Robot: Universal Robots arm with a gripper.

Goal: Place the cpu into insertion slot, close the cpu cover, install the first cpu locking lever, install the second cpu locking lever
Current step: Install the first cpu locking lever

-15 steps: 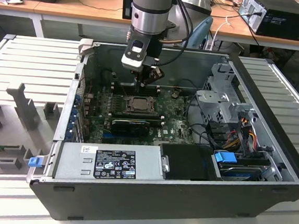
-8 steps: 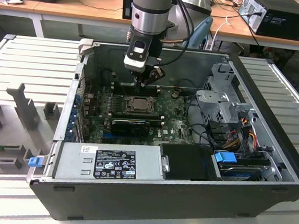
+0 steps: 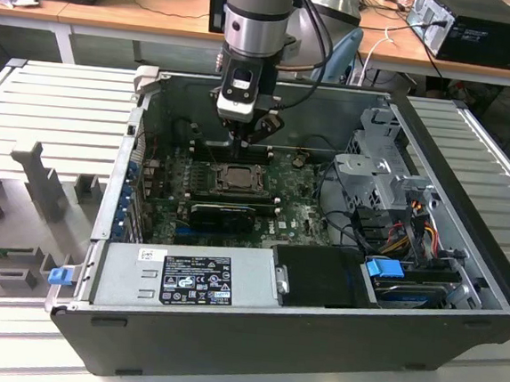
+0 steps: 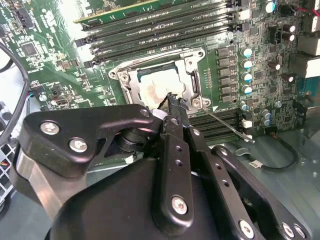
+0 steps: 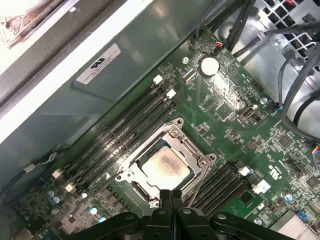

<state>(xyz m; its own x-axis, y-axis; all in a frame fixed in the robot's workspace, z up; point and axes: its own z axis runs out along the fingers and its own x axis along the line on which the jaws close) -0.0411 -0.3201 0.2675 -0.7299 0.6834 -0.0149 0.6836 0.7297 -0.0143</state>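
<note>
Claw (image 5: 171,194), black and built of bolted metal links, hangs directly above the insertion slot (image 5: 129,175), a square dark socket with a silvery metal rim on the green motherboard (image 5: 220,107). In both wrist views its two fingers are pressed together at the tips, with nothing seen between them. The small flat square cpu (image 5: 165,166), its pale silver-grey top smudged, lies inside the insertion slot. The thin silver hinged cpu cover (image 5: 193,151) lies down on the insertion slot, its square window framing the chip. A thin bare metal locking lever (image 5: 196,186) angles away from one side of the insertion slot, just beside the claw's tips. Long black memory slots (image 5: 122,145) run along two opposite sides of the insertion slot. In the exterior view the insertion slot sits inside an open black computer case (image 3: 251,343), which rests on a ribbed grey metal surface (image 3: 56,111).
</note>
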